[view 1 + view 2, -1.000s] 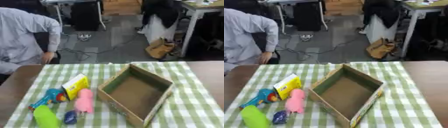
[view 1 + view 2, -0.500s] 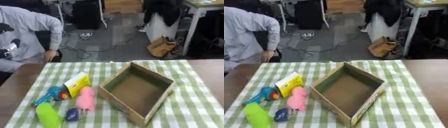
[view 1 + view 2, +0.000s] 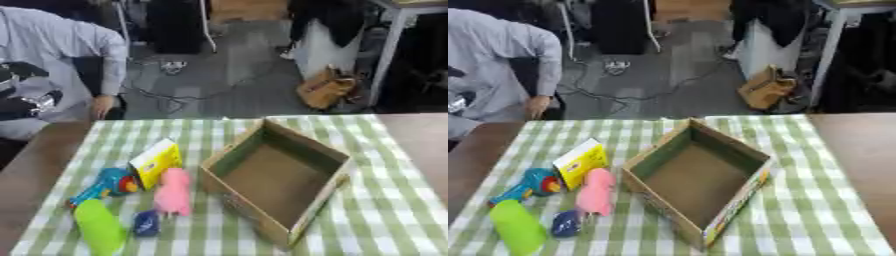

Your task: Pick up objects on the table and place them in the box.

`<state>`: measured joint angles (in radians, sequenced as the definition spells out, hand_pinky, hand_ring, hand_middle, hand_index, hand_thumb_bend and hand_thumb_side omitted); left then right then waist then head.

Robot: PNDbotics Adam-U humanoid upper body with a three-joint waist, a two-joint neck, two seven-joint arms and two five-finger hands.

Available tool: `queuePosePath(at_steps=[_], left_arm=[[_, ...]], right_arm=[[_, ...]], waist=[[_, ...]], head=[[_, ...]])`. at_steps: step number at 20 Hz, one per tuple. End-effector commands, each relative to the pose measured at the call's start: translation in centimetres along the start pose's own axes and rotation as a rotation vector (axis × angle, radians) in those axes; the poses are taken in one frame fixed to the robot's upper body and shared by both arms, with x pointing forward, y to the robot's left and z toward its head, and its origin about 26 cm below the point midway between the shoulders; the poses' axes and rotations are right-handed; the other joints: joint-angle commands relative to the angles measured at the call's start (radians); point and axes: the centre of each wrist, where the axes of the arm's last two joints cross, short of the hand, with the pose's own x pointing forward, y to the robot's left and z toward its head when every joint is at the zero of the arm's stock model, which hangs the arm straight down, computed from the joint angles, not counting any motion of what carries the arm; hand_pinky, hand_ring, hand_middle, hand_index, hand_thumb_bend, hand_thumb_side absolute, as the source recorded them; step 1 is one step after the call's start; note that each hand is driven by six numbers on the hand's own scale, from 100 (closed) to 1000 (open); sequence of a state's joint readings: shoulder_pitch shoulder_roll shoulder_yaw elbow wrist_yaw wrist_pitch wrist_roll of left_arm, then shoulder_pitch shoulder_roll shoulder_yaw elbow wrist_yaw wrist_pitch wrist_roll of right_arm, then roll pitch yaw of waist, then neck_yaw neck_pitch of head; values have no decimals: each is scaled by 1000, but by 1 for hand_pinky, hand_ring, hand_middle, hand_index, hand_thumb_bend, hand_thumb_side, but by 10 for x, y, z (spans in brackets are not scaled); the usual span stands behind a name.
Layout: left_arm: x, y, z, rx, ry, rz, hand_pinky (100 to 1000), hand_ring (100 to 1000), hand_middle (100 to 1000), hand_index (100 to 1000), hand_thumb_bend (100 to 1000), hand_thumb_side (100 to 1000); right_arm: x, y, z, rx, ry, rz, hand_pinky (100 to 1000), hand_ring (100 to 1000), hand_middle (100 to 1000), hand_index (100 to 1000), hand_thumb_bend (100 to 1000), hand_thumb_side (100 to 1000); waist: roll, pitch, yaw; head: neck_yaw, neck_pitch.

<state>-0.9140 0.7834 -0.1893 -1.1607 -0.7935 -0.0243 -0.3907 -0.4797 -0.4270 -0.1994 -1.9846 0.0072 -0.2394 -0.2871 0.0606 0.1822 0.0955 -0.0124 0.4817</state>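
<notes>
Fingers on my left hand [image 3: 26, 97] are too hard to see, so I cannot tell if they are spread or curled. That hand has just come in at the left edge, well away from the toys. The yellow pack [image 3: 157, 161], pink toy [image 3: 173, 192] and green tube [image 3: 98, 231] have not moved on the table [image 3: 385, 220]. The box [image 3: 302, 145] beside them is empty, so I think no pick has begun.
</notes>
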Motion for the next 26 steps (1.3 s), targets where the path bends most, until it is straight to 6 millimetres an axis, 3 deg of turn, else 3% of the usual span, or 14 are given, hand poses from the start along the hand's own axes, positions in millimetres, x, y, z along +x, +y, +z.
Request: queuePosePath(at_steps=[1,6,11,13,16,17,26], left_arm=[[6,11,-10,2,-11,48,992,1000,990,1000,379,1000],[31,0,-38,-49,-42,180,1000,1000,985,1000,390,1000],[51,-12,-55,-61,-66,234,993,962,923,959,457,1000],[60,-19,-61,-63,-73,251,997,971,940,982,483,1000],[74,-30,-68,-89,-100,250,1000,997,976,1000,506,1000],[77,-35,-70,-102,-110,247,1000,1000,1000,1000,563,1000],[100,-77,-79,-174,-137,244,1000,1000,1000,1000,578,1000]], right_arm=[[6,2,-6,7,-24,-15,722,907,918,1000,100,1000],[6,4,-5,13,-18,-23,722,907,918,1000,100,1000],[6,6,-4,16,-13,-34,719,907,917,1000,100,1000],[6,7,-4,17,-12,-39,719,907,917,1000,100,1000],[6,8,-4,18,-11,-47,718,907,917,1000,100,1000],[6,9,-4,18,-10,-49,717,907,913,1000,100,1000],[6,14,-3,19,-3,-78,714,906,911,1000,100,1000]], waist=[[15,-39,0],[17,-45,4],[19,-44,-4],[20,-43,-8],[19,-41,-13],[19,-41,-15],[20,-37,-27]], head=[[5,3],[0,3],[6,-1],[7,-6],[8,-9],[8,-11],[11,-30]])
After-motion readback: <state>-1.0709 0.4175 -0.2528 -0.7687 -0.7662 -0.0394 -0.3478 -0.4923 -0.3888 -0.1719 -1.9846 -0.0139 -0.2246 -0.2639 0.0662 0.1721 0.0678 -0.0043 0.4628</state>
